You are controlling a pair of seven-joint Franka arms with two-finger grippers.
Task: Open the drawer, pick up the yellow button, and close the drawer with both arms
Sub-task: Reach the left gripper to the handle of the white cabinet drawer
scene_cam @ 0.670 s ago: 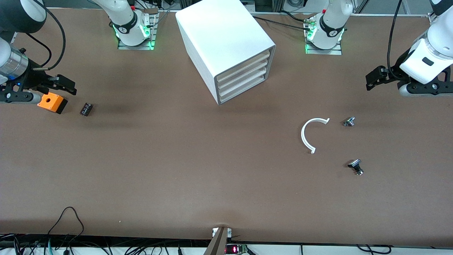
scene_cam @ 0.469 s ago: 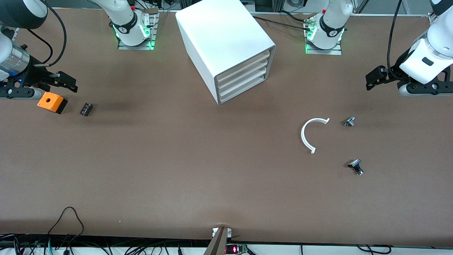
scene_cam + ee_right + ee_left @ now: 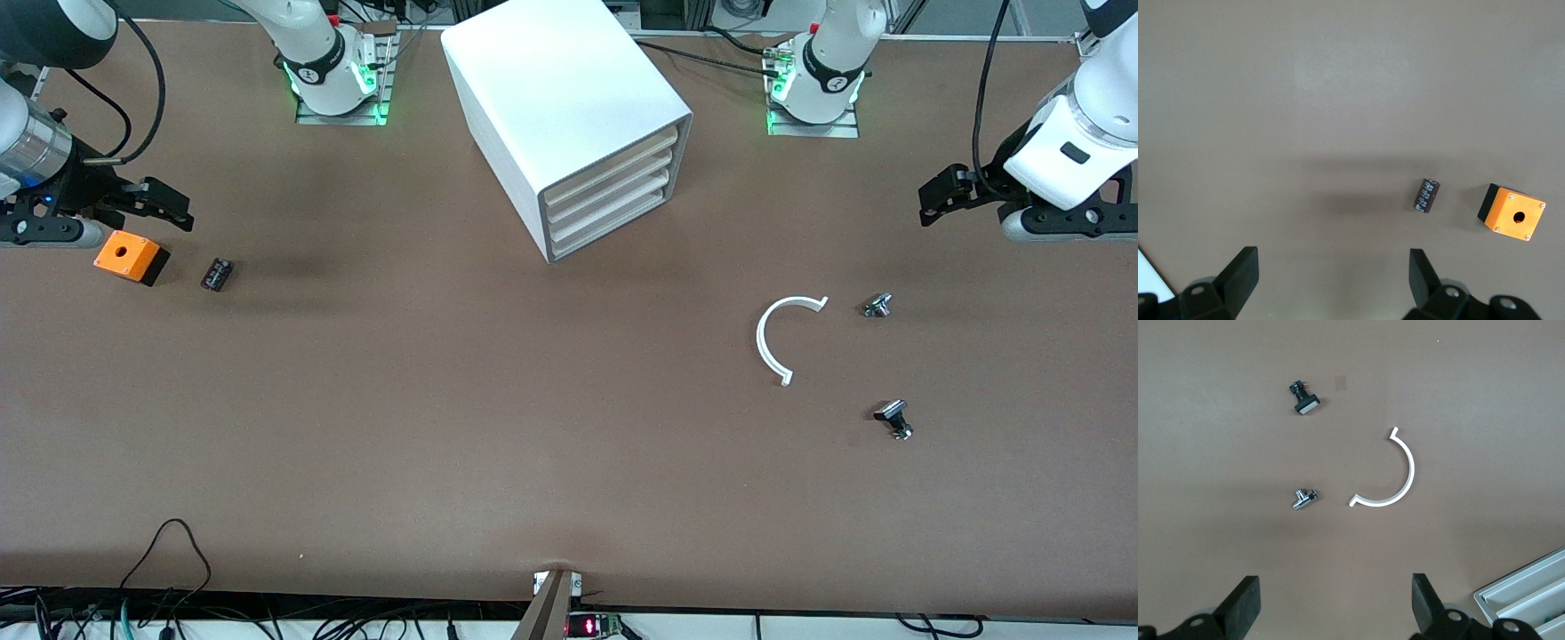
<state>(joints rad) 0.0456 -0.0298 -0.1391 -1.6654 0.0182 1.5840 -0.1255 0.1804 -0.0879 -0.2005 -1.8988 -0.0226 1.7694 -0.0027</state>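
Brown tabletop point(image 3: 444, 427) with a white cabinet point(image 3: 551, 107) near the arm bases, all four drawers shut; the top drawer point(image 3: 613, 162) is closed, so no button shows. Right claw point(image 3: 169, 206) hangs with fingers apart over the right arm's end, just above an orange cube point(image 3: 130, 256) and near a small black part point(image 3: 216, 274). Left claw point(image 3: 944, 197), fingers apart in its wrist view, hangs over the left arm's end, above a white arc point(image 3: 781, 338), a silver fitting point(image 3: 877, 306) and a black fitting point(image 3: 894, 418)
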